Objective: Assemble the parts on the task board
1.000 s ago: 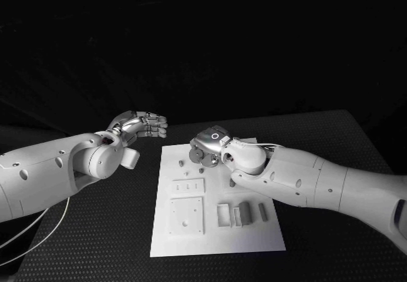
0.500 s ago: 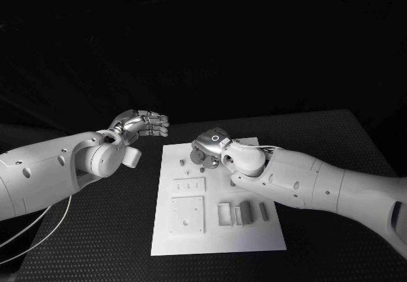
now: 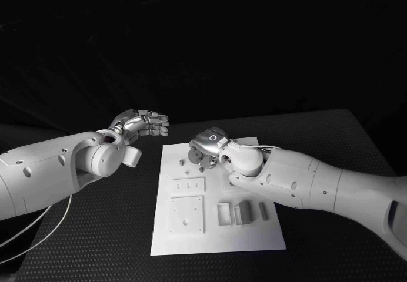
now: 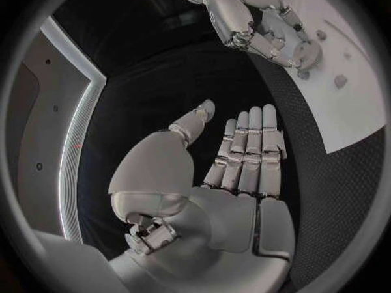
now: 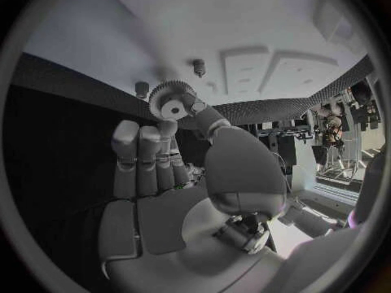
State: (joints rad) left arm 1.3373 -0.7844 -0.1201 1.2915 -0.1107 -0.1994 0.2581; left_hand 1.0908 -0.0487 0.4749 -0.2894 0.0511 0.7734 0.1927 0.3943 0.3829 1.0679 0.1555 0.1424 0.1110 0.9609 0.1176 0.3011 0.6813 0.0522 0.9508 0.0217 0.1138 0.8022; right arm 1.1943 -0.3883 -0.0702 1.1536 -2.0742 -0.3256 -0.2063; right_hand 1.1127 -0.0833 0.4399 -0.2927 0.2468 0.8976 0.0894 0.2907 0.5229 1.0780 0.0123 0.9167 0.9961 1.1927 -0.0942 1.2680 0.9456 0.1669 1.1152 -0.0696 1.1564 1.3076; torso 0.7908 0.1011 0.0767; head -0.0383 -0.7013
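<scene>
White task board [image 3: 254, 238] lies mid-bench. Over its far edge the right hand [image 3: 206, 151] pinches a toothed gear [image 5: 172, 101] between thumb and fingertip. The left hand [image 3: 140, 124] hangs off the board's left edge, fingers apart, holding nothing.

The white task board [image 3: 218, 235] lay flat on the surface. A small toothed gear [image 5: 173, 101] was pinched in the right hand [image 3: 206, 150] above the board's far end, near two short pegs [image 5: 199, 67]. Nearer along the board lay square plates [image 3: 186, 215] and upright blocks [image 3: 242, 213].
</scene>
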